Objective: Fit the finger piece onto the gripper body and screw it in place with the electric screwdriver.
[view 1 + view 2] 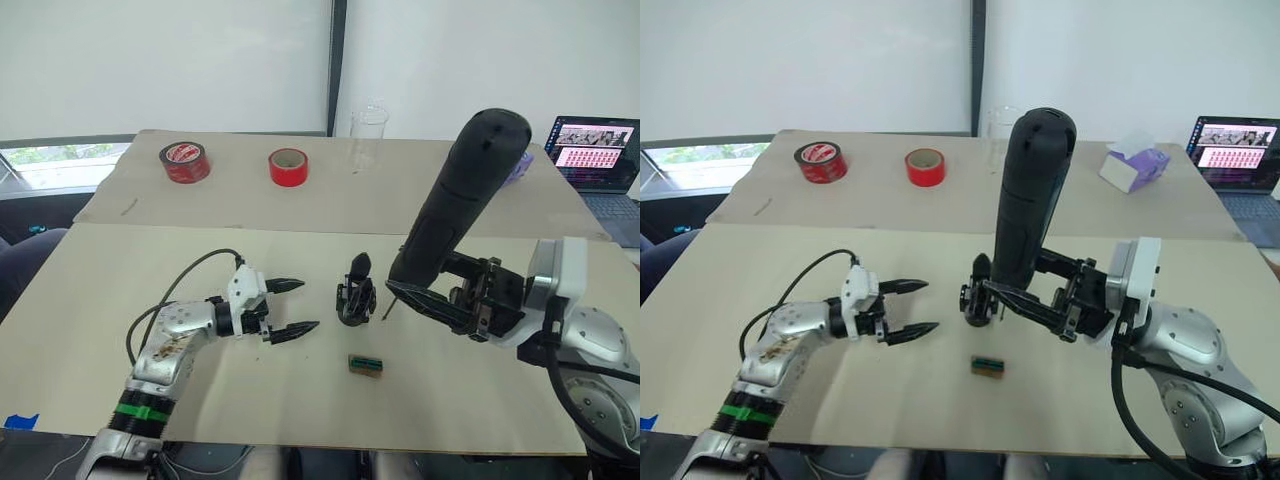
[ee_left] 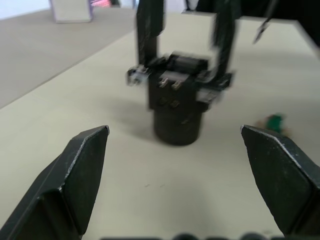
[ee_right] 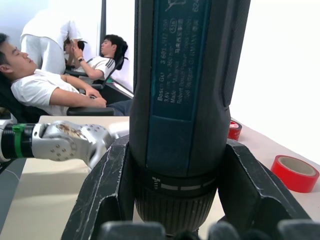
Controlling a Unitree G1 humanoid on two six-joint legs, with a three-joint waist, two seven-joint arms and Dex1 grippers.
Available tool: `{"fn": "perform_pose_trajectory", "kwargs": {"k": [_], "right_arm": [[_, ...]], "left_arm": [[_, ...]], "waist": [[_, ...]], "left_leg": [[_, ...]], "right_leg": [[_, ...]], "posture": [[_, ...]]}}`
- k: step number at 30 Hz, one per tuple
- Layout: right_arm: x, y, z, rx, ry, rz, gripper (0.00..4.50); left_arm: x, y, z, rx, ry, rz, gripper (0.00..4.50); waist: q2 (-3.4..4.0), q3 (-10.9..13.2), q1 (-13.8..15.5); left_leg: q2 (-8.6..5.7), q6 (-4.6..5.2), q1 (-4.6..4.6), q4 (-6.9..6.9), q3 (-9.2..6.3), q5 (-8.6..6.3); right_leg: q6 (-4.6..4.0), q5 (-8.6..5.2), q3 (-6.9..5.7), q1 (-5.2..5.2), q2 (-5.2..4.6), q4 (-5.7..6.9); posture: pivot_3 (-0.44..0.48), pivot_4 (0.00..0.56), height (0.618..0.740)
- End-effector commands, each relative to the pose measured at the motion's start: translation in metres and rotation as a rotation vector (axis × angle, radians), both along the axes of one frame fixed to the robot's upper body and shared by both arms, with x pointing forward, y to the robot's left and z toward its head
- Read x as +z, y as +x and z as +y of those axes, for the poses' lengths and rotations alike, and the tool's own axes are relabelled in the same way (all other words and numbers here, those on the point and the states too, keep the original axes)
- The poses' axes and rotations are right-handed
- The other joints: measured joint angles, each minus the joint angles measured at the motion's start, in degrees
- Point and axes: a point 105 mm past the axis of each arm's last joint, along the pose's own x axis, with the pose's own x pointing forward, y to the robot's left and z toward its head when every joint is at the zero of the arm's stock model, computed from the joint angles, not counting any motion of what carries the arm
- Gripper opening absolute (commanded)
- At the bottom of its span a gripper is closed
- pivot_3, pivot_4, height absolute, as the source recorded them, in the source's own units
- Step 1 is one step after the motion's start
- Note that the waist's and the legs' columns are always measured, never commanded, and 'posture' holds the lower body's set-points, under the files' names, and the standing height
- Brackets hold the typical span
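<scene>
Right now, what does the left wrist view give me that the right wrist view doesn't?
Left wrist view alone: the gripper body standing upright between the open fingers of the left gripper, with the small green block to the right of it.

Right wrist view alone: the right gripper clamped on the electric screwdriver, two red tape rolls, people resting behind.

Both share the beige table.

The gripper body stands upright near the middle of the table, with the left gripper just to its left, fingers spread and pointing at it, and the electric screwdriver just to its right, clamped in the right gripper and leaning toward the table's far right corner. A small block lies nearer the front edge, just in front of the gripper body. Toward the far edge sit two tape rolls side by side left of centre, a clear cup to their right, and a laptop at the far right corner.
</scene>
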Motion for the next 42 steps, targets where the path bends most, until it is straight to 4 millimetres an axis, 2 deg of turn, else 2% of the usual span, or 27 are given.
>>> {"fn": "perform_pose_trajectory", "kwargs": {"k": [1,10,13,24,27,29,30,38,42], "right_arm": [[0.015,-0.007,-0.004,0.007,0.012,-0.068,1.91],[0.011,-0.008,-0.01,-0.021,-0.008,-0.056,1.91],[0.011,-0.008,-0.01,-0.032,-0.012,-0.057,1.91],[0.01,-0.007,-0.012,-0.051,-0.024,-0.058,1.91],[0.01,-0.007,-0.012,-0.053,-0.024,-0.058,1.91],[0.01,-0.007,-0.012,-0.055,-0.025,-0.057,1.91],[0.01,-0.008,-0.013,-0.057,-0.027,-0.057,1.91],[0.008,-0.009,-0.016,-0.056,-0.038,-0.042,1.91],[0.006,-0.01,-0.015,-0.05,-0.04,-0.027,1.91]], "left_arm": [[-0.006,0.003,-0.012,-0.014,0.028,-0.017,4.45],[-0.019,0.011,-0.049,-0.062,0.033,-0.002,4.45],[-0.019,0.017,-0.056,-0.044,0.022,-0.009,4.45],[-0.03,0.019,-0.078,-0.078,0.036,0.006,4.45],[-0.033,0.02,-0.08,-0.081,0.047,0.007,3.68],[-0.035,0.02,-0.079,-0.097,0.06,0.01,2.64],[-0.036,0.02,-0.077,-0.117,0.07,0.015,2.27],[-0.032,0.018,-0.06,-0.316,0.1,0.014,2.28],[-0.035,0.024,-0.061,-0.351,0.133,0.019,2.28]], "waist": [[-0.01,0.0,-0.07],[-0.04,0.02,0.09],[-0.05,0.03,0.08],[-0.06,0.04,0.16],[-0.06,0.04,0.36],[-0.06,0.04,0.48],[-0.06,0.04,0.52],[-0.07,0.04,0.08],[-0.08,0.05,-0.03]], "left_leg": [[0.0,0.01,0.0,0.0,0.02,0.0],[0.02,0.01,-0.01,0.02,0.01,0.0],[0.01,0.01,-0.01,0.02,0.01,0.0],[0.01,0.03,-0.01,0.04,-0.01,-0.01],[0.0,0.05,-0.02,0.06,-0.01,-0.02],[0.0,0.06,-0.01,0.07,-0.01,-0.03],[0.0,0.06,-0.01,0.08,-0.01,-0.03],[0.02,0.07,-0.03,0.08,0.0,-0.04],[0.01,0.08,-0.06,0.1,-0.02,-0.04]], "right_leg": [[-0.02,0.02,0.0,0.0,0.0,0.0],[-0.02,0.02,0.0,-0.01,0.0,0.01],[-0.05,0.05,0.0,-0.01,0.0,0.01],[-0.02,0.04,-0.01,0.0,-0.01,0.01],[-0.03,0.06,-0.01,0.01,-0.02,0.01],[-0.03,0.06,-0.01,0.02,-0.02,0.01],[-0.03,0.06,-0.01,0.03,-0.02,0.01],[-0.02,0.05,-0.03,-0.01,0.01,0.01],[-0.03,0.06,-0.06,-0.01,0.01,-0.01]], "posture": [[0.0,0.15,0.74],[0.0,0.15,0.74],[0.0,0.15,0.74],[0.0,0.15,0.74],[0.0,0.15,0.74],[0.0,0.15,0.74],[0.0,0.15,0.74],[0.0,0.15,0.74],[0.0,0.15,0.74]]}}
